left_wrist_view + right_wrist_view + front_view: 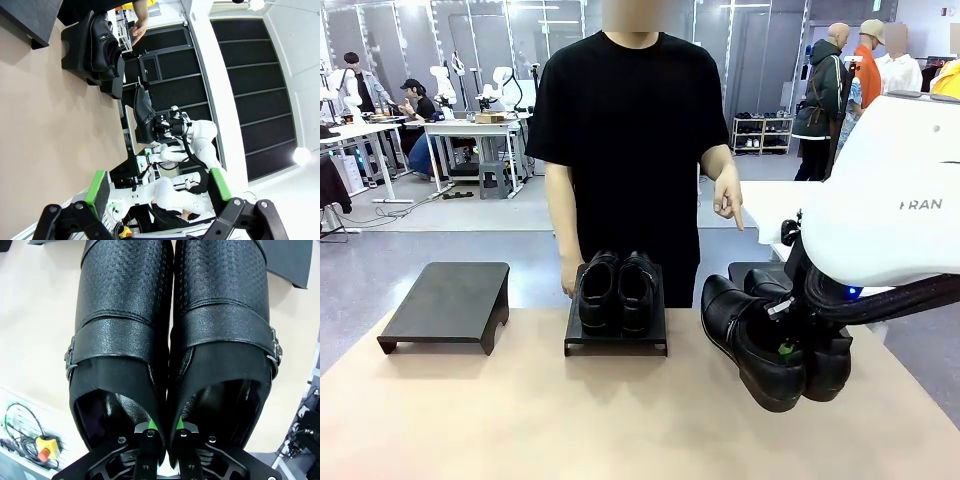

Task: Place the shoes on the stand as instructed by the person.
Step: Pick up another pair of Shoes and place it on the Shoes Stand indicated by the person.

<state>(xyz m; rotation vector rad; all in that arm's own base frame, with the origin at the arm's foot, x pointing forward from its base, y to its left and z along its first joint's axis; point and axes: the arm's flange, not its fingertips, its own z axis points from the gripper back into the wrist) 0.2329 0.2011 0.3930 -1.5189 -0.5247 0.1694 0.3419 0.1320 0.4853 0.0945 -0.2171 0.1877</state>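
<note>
A pale beige worktop (520, 420) is seen across the foreground. Behind it, a smooth grey floor (410, 250) stretches back into a large open room. At the far left, white tables (470, 130) on thin metal legs are set on that floor, with cables trailing beneath them. The back of the room is closed by tall glazed partitions (510, 40) in grey frames. At the right rear, a low metal rack (762, 133) is placed against the wall. From the left wrist camera, a wall of dark ribbed panels (260, 90) between white posts is shown, and round bright lamps (302, 156) are lit.
</note>
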